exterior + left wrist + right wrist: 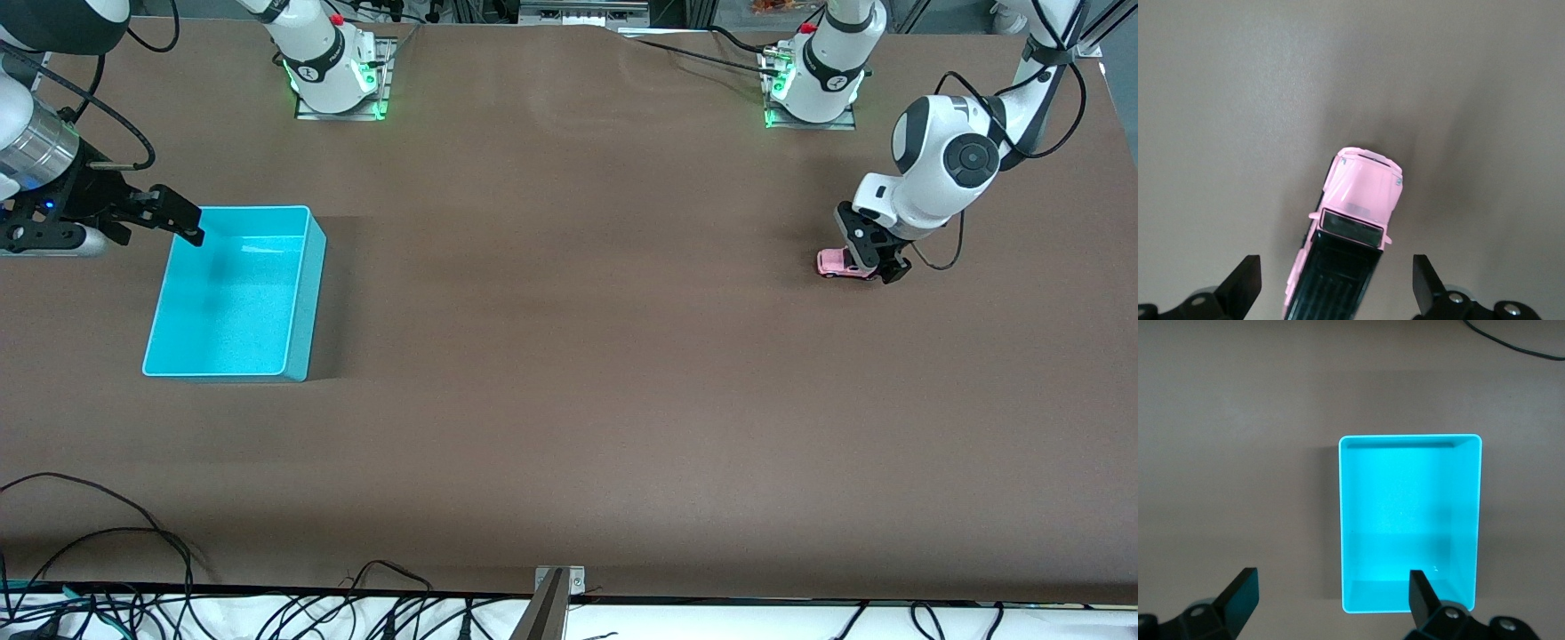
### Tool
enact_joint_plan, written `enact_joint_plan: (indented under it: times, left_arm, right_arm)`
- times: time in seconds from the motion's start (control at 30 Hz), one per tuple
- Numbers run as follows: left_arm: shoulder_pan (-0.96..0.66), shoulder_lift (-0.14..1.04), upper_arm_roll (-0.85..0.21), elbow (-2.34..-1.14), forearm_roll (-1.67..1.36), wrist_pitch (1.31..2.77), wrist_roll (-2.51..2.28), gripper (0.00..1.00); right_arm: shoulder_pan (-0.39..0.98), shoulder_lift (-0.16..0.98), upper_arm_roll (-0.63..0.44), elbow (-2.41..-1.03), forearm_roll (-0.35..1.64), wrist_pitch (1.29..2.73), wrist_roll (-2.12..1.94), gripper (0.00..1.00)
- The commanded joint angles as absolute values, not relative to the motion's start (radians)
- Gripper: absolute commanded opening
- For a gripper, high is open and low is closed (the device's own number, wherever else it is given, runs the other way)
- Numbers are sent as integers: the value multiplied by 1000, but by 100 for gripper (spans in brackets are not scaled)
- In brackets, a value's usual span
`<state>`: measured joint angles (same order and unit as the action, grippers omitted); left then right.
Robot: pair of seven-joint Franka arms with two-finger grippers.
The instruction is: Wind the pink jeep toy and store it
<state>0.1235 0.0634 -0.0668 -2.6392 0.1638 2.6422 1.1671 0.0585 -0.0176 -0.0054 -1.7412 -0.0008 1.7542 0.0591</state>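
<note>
at the lower edge of the front view, a tangle of black cables (107, 569) trails along the lip of the brown surface (569, 400), and a small metal bracket (558, 582) sits at the middle of that edge. up from there the brown surface runs bare for a long stretch.

next comes the turquoise bin (307, 293), in the middle left of the frame, toward the right arm's end of the surface, with nothing in it. the right gripper (182, 220) hangs over the bin's upper left corner. in the right wrist view its fingers (1238, 593) are spread apart and hold nothing, with the bin's rim (1410, 439) below them.

at the middle right of the front view, toward the left arm's end, the pink jeep toy (836, 262) stands on its wheels on the surface, well apart from the bin. the left gripper (876, 258) is down low over it. in the left wrist view the jeep (1361, 193) shows its pink hood and black roof between the two dark fingers (1245, 283), which stand released on either side of it, not touching its body.

along the top of the frame stand the two white arm bases (333, 67), each on a plate lit green at the foot.
</note>
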Motion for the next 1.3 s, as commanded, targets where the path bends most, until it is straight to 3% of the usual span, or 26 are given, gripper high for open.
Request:
enact_joint_plan:
  times: [0.0, 0.47, 0.6, 0.67, 0.8, 0.9, 1.27]
  left_arm:
    - [132, 104, -61, -2642, 210, 2703, 1201, 100]
    - [153, 155, -58, -2638, 209, 2753, 1201, 100]
    - [153, 155, -58, -2635, 224, 2755, 1201, 76]
    - [153, 153, -58, -2631, 262, 2755, 1201, 52]
    - [153, 150, -60, -2626, 371, 2779, 1201, 22]
    - [152, 149, -60, -2626, 414, 2792, 1200, 6]
    - [140, 147, -64, -2609, 422, 2790, 1198, 0]
  right_arm:
    - [55, -17, -5, -1732, 15, 1753, 63, 100]
    - [55, -17, -5, -1733, 17, 1752, 63, 100]
    - [55, -17, -5, -1733, 17, 1752, 63, 100]
    - [55, -17, -6, -1733, 15, 1750, 63, 100]
    - [54, -17, -5, -1733, 17, 1750, 63, 100]
    - [54, -17, -5, -1733, 17, 1750, 63, 100]
    - [54, -17, -6, -1733, 17, 1750, 63, 100]
